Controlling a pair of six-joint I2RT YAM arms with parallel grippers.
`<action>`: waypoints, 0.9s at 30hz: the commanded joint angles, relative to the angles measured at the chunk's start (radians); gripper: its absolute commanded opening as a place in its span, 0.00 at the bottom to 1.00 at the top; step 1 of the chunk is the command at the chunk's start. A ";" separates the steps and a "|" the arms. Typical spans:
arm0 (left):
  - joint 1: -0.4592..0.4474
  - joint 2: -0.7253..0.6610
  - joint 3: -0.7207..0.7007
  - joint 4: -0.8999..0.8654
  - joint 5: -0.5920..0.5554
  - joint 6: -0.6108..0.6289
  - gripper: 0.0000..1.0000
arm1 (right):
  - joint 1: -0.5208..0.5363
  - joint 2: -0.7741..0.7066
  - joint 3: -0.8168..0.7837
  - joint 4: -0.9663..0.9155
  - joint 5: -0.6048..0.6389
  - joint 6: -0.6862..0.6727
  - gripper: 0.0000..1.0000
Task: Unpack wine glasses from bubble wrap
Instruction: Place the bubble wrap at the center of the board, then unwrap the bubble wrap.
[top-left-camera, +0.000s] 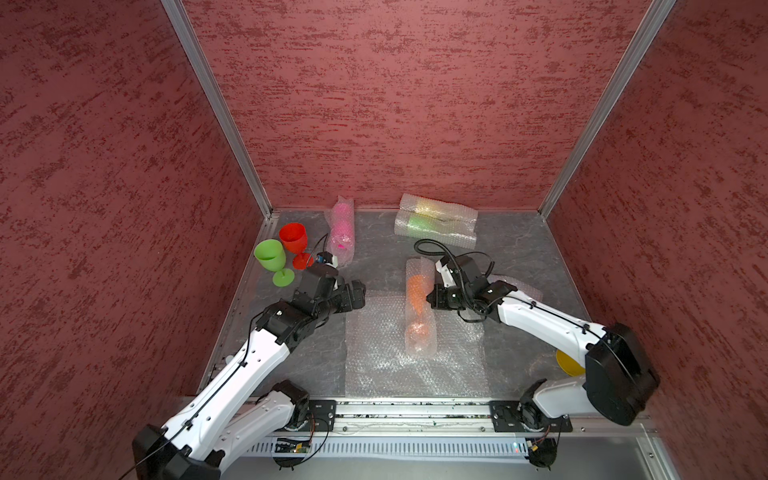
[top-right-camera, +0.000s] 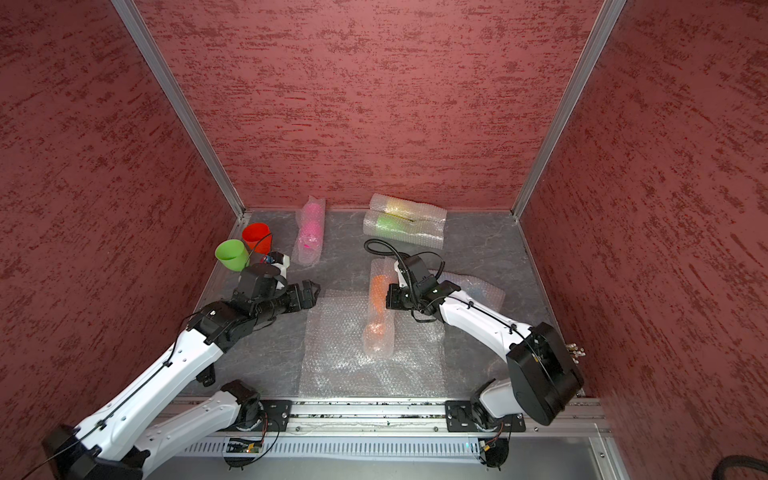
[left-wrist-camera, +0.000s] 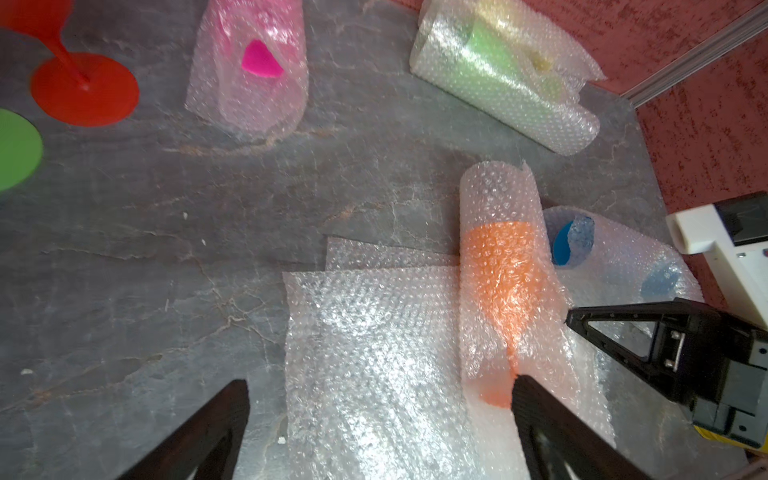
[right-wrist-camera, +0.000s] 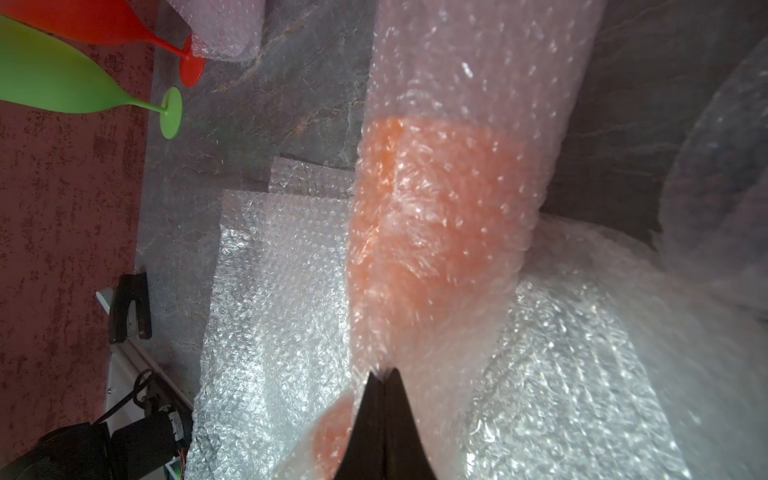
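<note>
Unwrapping step: your right jaws pinched the clear bubble-wrap sleeve (top-left-camera: 419, 268) around the orange plastic goblet (top-left-camera: 415, 293) lying on the grey worktop (top-left-camera: 374, 257), left jaws gaping empty; next probably needed a sideways peel.

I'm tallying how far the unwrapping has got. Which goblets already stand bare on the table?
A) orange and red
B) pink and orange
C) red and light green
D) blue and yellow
C: the red goblet and a light green goblet stand upright with nothing around them, while the pink goblet and the orange goblet lie inside bubble wrap.
</note>
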 joint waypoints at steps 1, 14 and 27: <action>-0.016 0.042 0.051 -0.030 0.095 -0.056 1.00 | 0.005 -0.063 0.004 0.038 0.005 -0.002 0.00; -0.066 0.128 0.036 0.013 0.180 -0.087 1.00 | 0.024 -0.236 -0.017 0.076 -0.224 0.131 0.00; -0.254 0.118 -0.044 0.174 0.445 -0.074 0.93 | 0.124 -0.301 -0.156 0.123 -0.275 0.094 0.00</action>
